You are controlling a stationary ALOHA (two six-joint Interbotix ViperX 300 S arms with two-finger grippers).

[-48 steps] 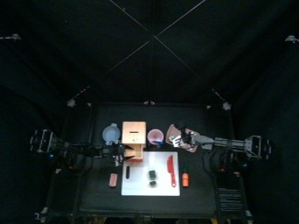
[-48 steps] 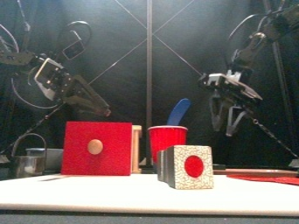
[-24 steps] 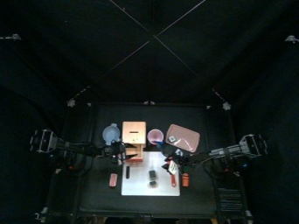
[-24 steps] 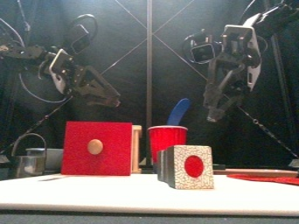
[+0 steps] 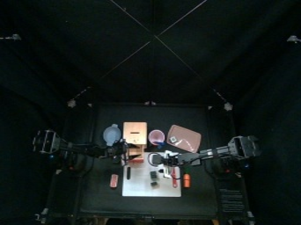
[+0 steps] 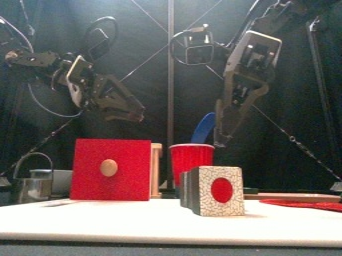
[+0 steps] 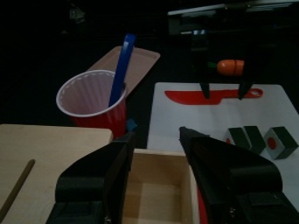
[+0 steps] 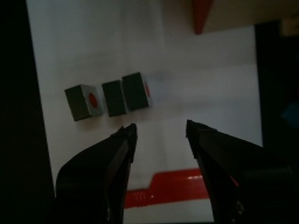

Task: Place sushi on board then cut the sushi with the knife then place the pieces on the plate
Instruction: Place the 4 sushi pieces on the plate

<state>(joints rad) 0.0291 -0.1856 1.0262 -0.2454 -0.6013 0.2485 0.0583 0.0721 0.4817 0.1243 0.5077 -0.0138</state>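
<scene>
The sushi roll [image 5: 153, 176] of dark green blocks lies on the white cutting board [image 5: 139, 187]; in the front view the sushi roll [image 6: 214, 190] shows a red-centred end. The red knife [image 7: 211, 94] lies on the board beside it. My right gripper [image 5: 168, 160] hangs open over the board, and its fingers [image 7: 201, 84] hang well above the knife. The right wrist view shows the sushi [image 8: 111, 96] ahead and the knife [image 8: 176, 188] near the open jaws. My left gripper [image 5: 127, 152] is open above the wooden box [image 5: 135, 136]. The pink tray [image 5: 185, 138] lies at the back right.
A red cup [image 6: 191, 160] with a blue knife [image 6: 203, 127] stands behind the board, next to the box's red drawer front [image 6: 111, 170]. The blue-grey bowl [image 5: 112, 134] is at the back left. An orange toy [image 5: 186, 180] lies by the board's right edge and a red one [image 5: 115, 180] off its left.
My right arm has swung from above the pink tray to over the board and come down toward the red knife. The left arm has barely moved.
</scene>
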